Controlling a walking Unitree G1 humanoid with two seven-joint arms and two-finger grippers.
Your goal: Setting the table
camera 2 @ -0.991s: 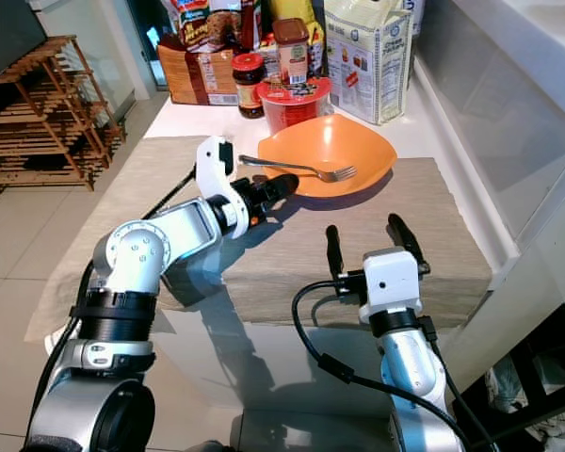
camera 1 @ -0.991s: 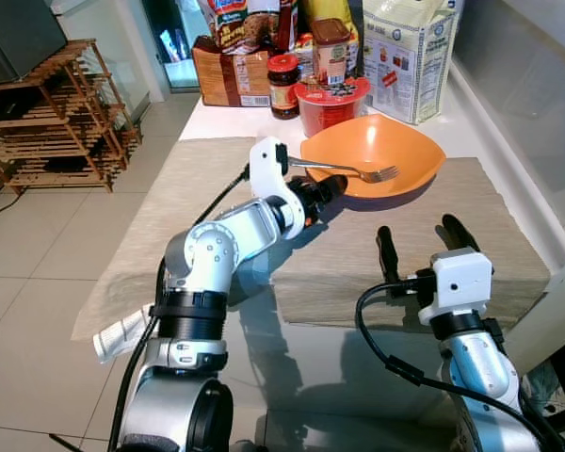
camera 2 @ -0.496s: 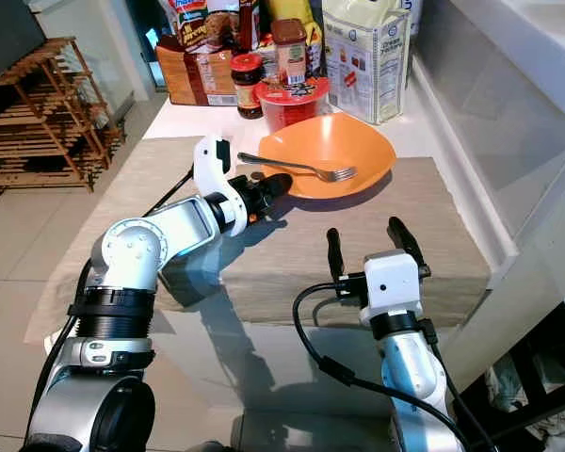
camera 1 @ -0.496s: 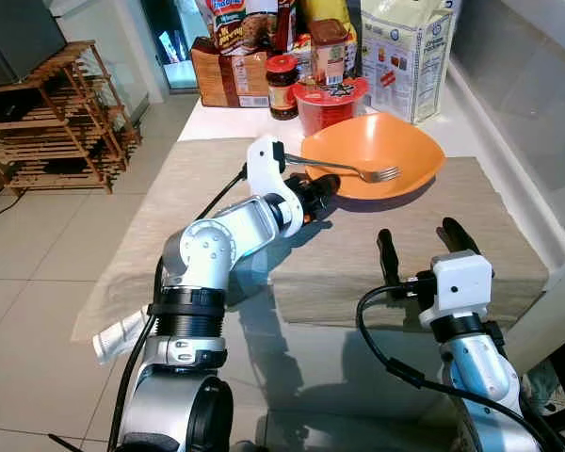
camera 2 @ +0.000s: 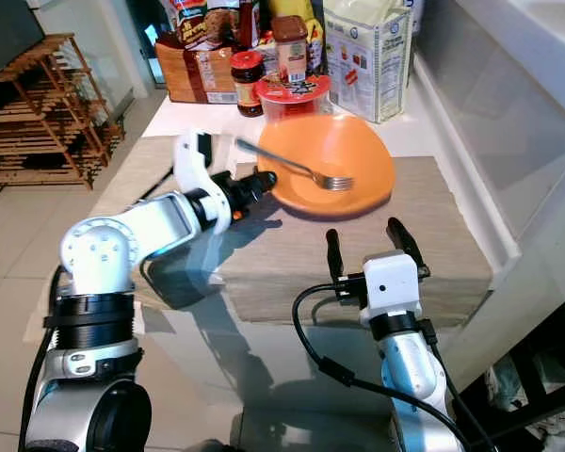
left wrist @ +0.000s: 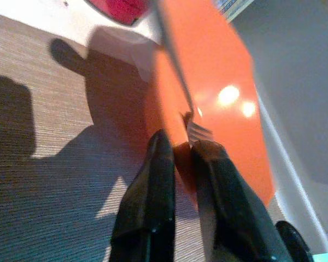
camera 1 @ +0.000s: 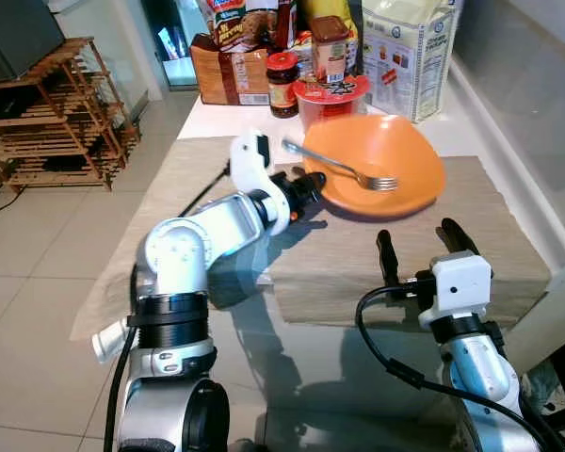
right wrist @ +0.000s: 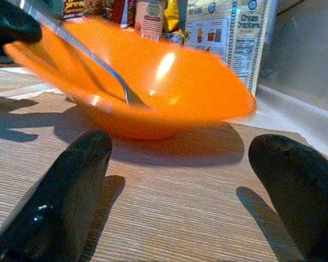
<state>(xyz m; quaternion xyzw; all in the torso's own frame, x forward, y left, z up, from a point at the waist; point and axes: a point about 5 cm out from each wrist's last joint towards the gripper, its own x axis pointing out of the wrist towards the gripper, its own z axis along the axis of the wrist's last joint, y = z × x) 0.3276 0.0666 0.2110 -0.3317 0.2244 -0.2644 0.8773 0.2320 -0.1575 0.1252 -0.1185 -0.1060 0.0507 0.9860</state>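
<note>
An orange bowl (camera 1: 395, 155) is tilted up on its left rim at the back of a beige placemat (camera 1: 358, 259). A metal fork (camera 1: 344, 168) lies in it, handle poking out over the left rim. My left gripper (camera 1: 311, 185) is shut on that left rim; the left wrist view shows both black fingers (left wrist: 156, 164) pinching the orange edge just below the fork's tines (left wrist: 197, 130). My right gripper (camera 1: 418, 233) stands open over the placemat's front part, a short way in front of the bowl (right wrist: 169, 87), holding nothing.
Behind the bowl stand a red cup (camera 1: 331, 94), a dark jar (camera 1: 282, 85), a brown box (camera 1: 228, 75) and a cracker bag (camera 1: 410, 56). A second placemat (camera 1: 169, 198) lies to the left. A wooden rack (camera 1: 56, 113) stands on the floor far left.
The bowl has tipped up toward me with the fork sliding inside it. My left arm moved slightly up and to the side, still gripping the rim. The right arm has not moved.
</note>
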